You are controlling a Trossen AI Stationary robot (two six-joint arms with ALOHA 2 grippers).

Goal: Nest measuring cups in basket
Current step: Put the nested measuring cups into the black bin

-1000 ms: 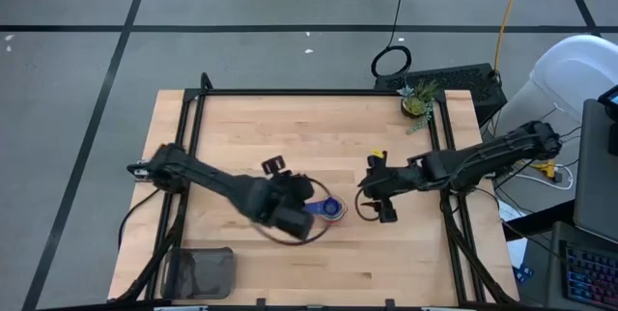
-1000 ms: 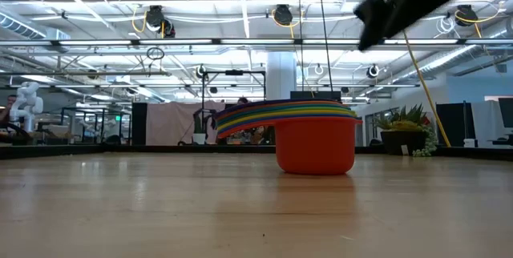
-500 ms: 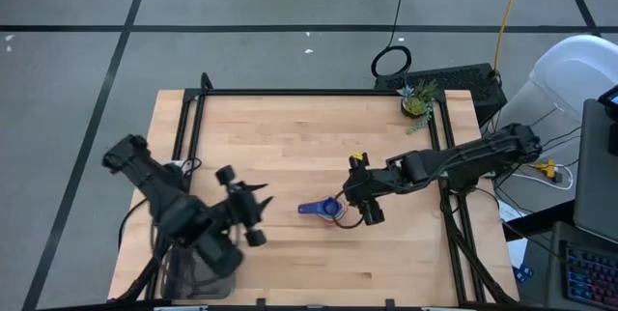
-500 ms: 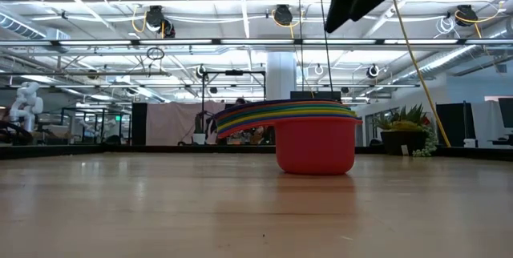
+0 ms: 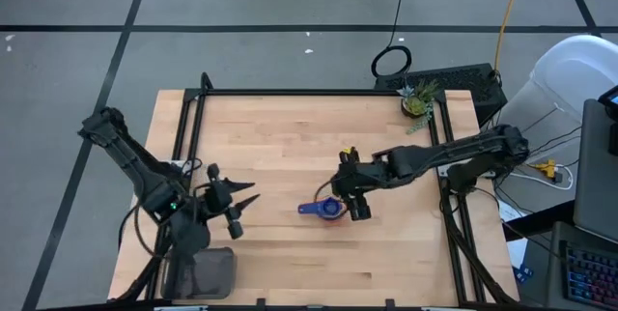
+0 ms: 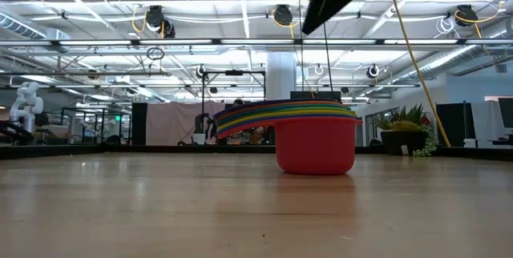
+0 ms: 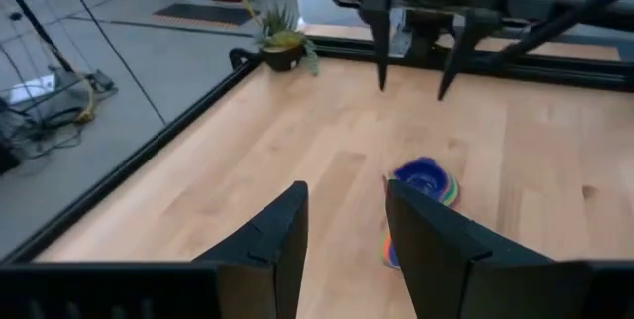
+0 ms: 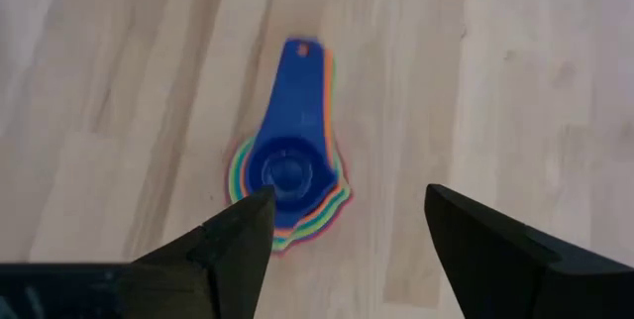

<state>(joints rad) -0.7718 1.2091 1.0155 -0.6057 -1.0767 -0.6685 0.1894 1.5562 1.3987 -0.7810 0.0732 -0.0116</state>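
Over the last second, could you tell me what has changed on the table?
The left gripper swung away from the nested measuring cups to the basket corner, empty. The right gripper, open, moved in above the cups. The cups and basket stayed put.
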